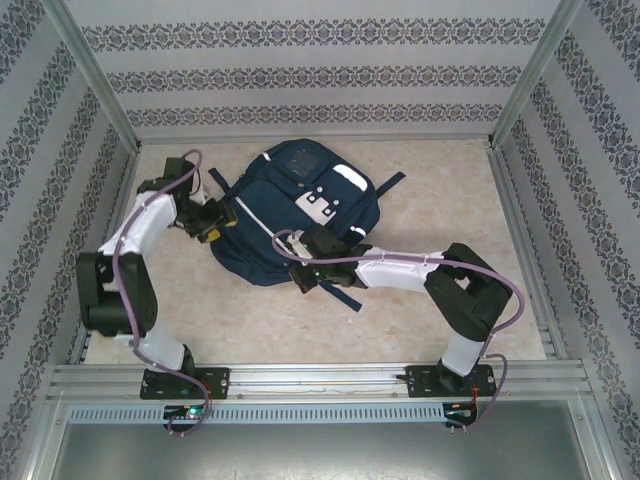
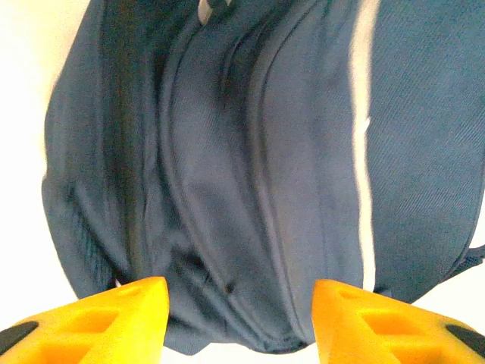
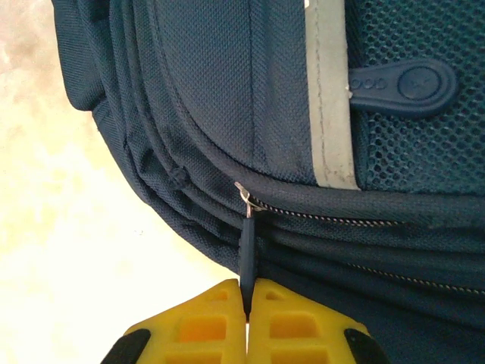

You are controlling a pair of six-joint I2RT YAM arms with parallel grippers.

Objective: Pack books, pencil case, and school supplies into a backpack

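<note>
While the navy backpack (image 1: 300, 215) lies flat on the pale tabletop (image 1: 450, 200), toward the far middle, both arms reach in to it from either side.

The left gripper (image 1: 214, 228) sits at the bag's left edge. In the left wrist view its two yellow fingers (image 2: 129, 315) stand well apart, about halfway open, with nothing between them. The left gripper (image 2: 239, 294) faces the rounded end of the backpack (image 2: 250, 167), where the folds and seams of dark blue cloth run away from the camera. A thin pale stripe (image 2: 362, 174) runs down the fabric on the right.

The right gripper (image 1: 294, 245) is at the near edge of the bag, close to its middle. In the right wrist view the right gripper (image 3: 247, 292) is pressed fully together on a slim dark zipper pull (image 3: 246, 246). The pull stands straight up out of the fingers to its metal slider (image 3: 244, 195) on a curved zipper track (image 3: 333, 218). Above the track lie a grey reflective stripe (image 3: 330, 106), a patch of blue mesh (image 3: 424, 144) and a rubber tab (image 3: 405, 83).
</note>
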